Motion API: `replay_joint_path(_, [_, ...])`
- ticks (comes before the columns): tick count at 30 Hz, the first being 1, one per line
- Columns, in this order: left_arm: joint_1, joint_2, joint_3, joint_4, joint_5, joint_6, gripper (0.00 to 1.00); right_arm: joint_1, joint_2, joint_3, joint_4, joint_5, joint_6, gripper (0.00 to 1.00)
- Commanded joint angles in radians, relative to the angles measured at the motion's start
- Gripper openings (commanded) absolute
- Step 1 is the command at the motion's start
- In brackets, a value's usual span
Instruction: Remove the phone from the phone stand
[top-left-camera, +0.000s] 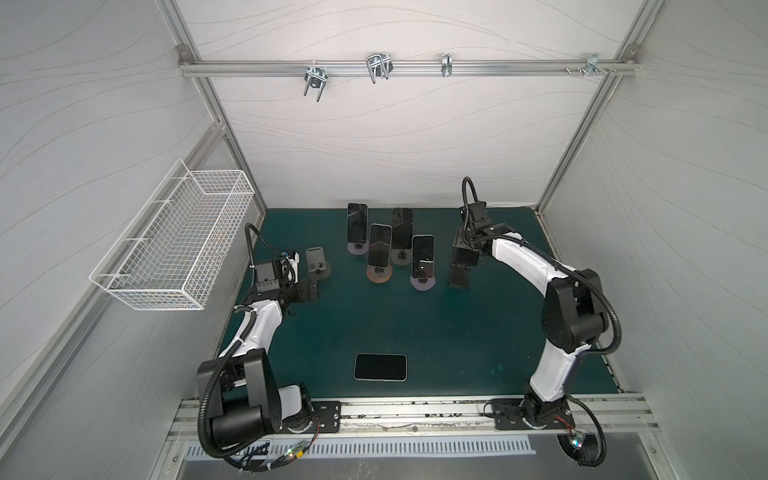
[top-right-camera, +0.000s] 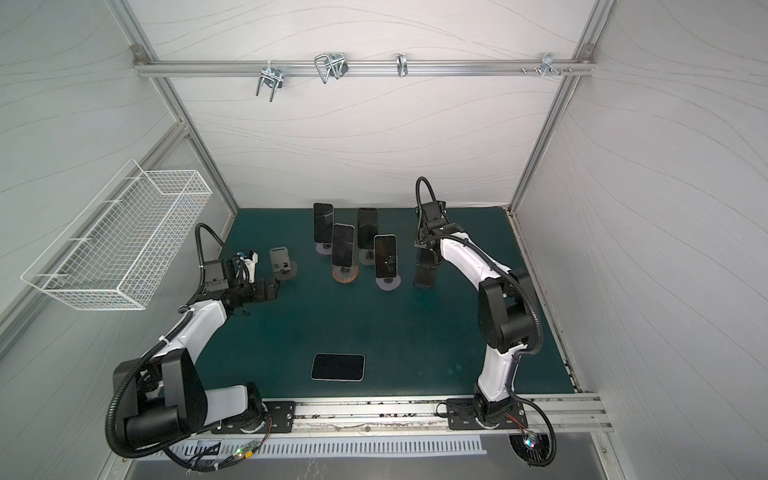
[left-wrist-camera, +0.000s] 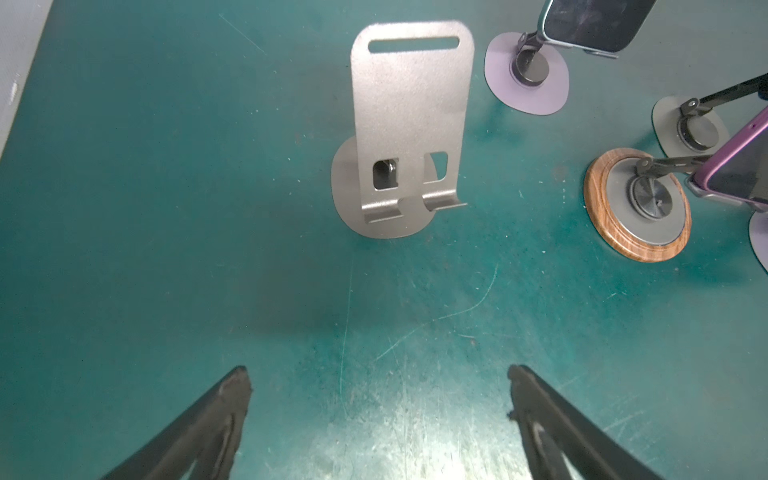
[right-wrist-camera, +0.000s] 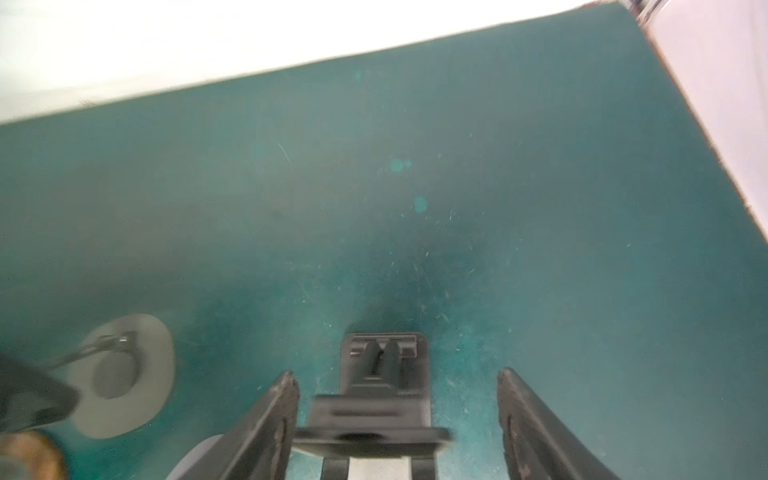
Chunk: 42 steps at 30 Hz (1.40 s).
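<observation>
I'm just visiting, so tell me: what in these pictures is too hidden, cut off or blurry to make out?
Right wrist view: motion blur smears the black stand; contact with the right gripper is unclear.
Left wrist view: the frame edge cuts off the purple-cased phone.
Both top views: the right gripper blends into that dark stand, too small to separate.

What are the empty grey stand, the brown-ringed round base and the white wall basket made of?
The empty grey stand looks like bent sheet metal, matte and speckled, with cut slots. The brown-ringed base shows wood grain, real or printed I cannot tell. The white basket is thin wire mesh, probably coated.
</observation>
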Motion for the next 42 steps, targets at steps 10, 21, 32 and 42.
replay_joint_path(10, [0.005,-0.018,0.002,0.035,-0.005,0.005,0.98,0.03,-0.255,-0.07,0.005,-0.023,-0.099,0.67])
replay_joint_path(21, [0.005,-0.017,0.003,0.035,-0.004,0.005,0.98,0.176,-0.373,-0.128,0.0,-0.072,-0.228,0.64])
replay_joint_path(32, [0.005,-0.016,0.003,0.034,0.0,0.008,0.98,0.435,-0.375,-0.124,0.031,-0.181,-0.457,0.62])
replay_joint_path(42, [0.005,-0.024,-0.004,0.036,0.003,0.008,0.99,0.565,-0.263,-0.09,-0.011,-0.328,-0.591,0.64])
